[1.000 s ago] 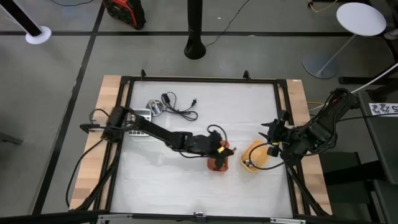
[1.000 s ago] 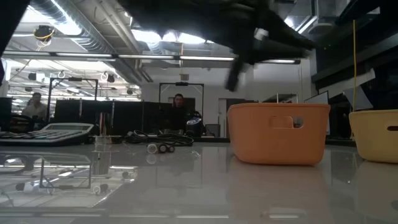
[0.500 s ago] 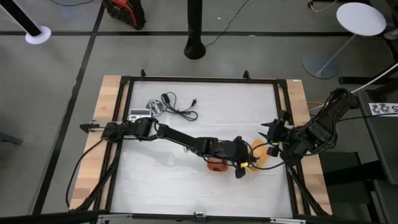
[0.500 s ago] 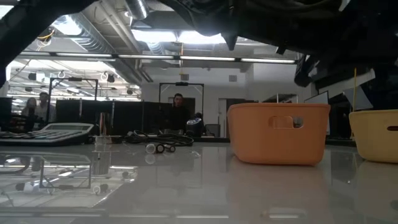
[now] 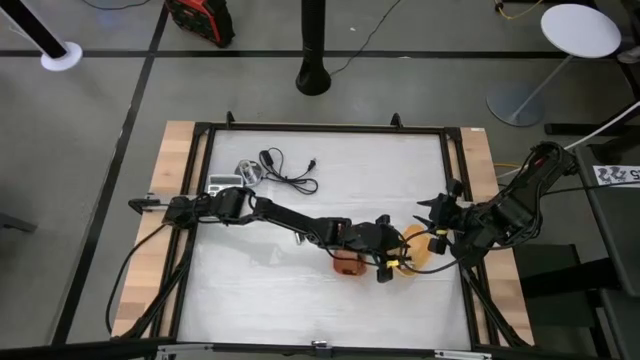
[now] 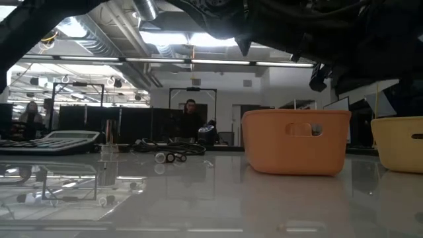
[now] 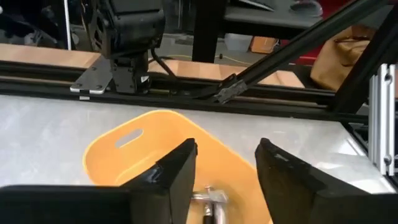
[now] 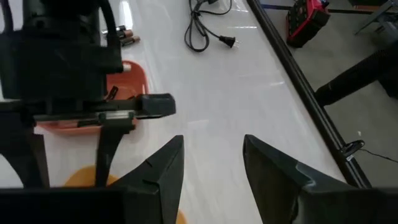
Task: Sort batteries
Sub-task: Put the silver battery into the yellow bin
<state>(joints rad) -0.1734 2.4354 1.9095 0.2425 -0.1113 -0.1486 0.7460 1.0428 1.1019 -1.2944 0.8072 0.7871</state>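
Observation:
My left gripper [image 5: 388, 268] [image 7: 227, 149] hangs open over the yellow tray [image 5: 412, 250] [image 7: 149, 146], touching nothing. Silvery batteries [image 7: 210, 199] lie on that tray's floor below the fingers. The orange tray [image 5: 350, 263] [image 6: 296, 142] stands just left of the yellow one, partly under my left arm. More batteries [image 8: 122, 35] [image 5: 250, 172] lie loose on the table just left of the orange tray. My right gripper [image 5: 431, 223] [image 8: 212, 140] waits open at the yellow tray's right side.
A grey calculator [image 5: 224, 186] [image 6: 46, 141] and a black coiled cable [image 5: 288, 172] [image 8: 205, 25] lie at the far left of the table. A black frame [image 5: 320, 128] rims the table. People sit in the room behind, in the low view.
My left gripper has swung from above the orange tray toward the table's right edge and now hangs over the yellow tray. In the last half second it has hardly shifted. My right arm has kept still.

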